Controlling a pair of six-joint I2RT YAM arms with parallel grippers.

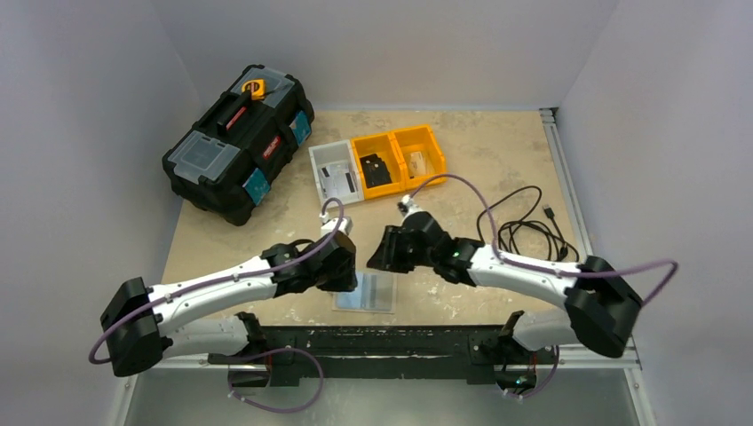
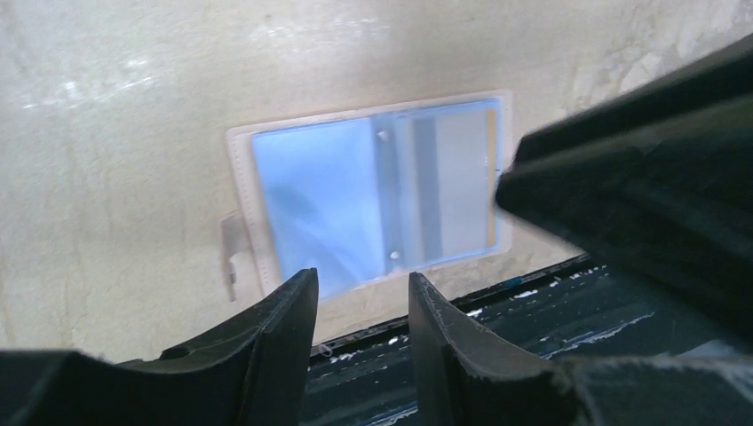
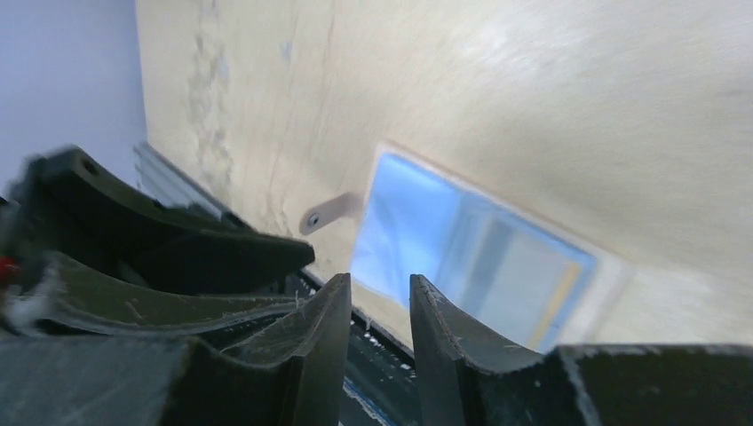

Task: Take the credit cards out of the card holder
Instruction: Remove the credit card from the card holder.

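Risk first: the card holder (image 1: 366,291) is lying loose and flat on the surface (image 1: 479,160), close to its near edge. A hand tugging at a card is therefore likely to be dragging the whole sleeve along, perhaps over that edge, unless the other hand is pinning it down. One credit card (image 2: 444,182) is showing through the clear pocket, sitting flush inside at the end nearer the right hand (image 1: 388,251). It is offering the fingers very little edge to catch, so a slipped or empty pinch is looking likely. The two hands are also working so near each other that a bump between them is possible.

The left hand (image 1: 342,266) is hovering near the holder's left end and the right hand near its right end, neither touching it. Both are standing with fingers apart and gripping nothing, the right hand's gap being the narrower.
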